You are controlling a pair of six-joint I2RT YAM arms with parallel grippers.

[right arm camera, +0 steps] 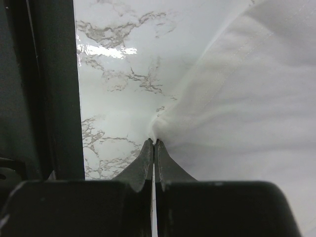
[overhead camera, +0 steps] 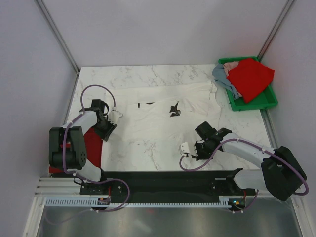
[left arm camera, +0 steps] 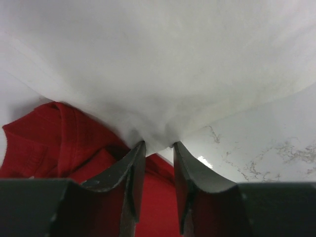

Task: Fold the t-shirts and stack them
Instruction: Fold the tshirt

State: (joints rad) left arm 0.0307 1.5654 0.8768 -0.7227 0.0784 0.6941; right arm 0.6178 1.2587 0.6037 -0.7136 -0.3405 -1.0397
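Marble-look table (overhead camera: 129,74) between plain pale walls (overhead camera: 163,29) carries the white t-shirt (overhead camera: 158,123), which is spread flat across the middle and reaches from the left arm almost to the green bin (overhead camera: 253,104).

The shirt looks thin, light and limp. It should drape and slide easily on the smooth top, and it probably wrinkles or sags wherever it is not supported. The best places to hold it are the edges and corners, with the two holds far enough apart that the cloth hangs taut between them.

It is cream-white, creased, and has two small dark marks (overhead camera: 174,109) near its middle.

The left claw (overhead camera: 114,116) is at the shirt's left edge. Its jaws are nearly together, and a peak of white cloth is drawn in between the tips. The right claw (overhead camera: 185,149) is at the near right edge, with its jaws pressed tight on a small pinch of hem.

A red t-shirt (overhead camera: 93,145) lies bunched beside the left arm, partly under the white one. Another red t-shirt (overhead camera: 251,79) and a grey-blue t-shirt (overhead camera: 220,74) are heaped in the bin at the far right corner, unfolded.
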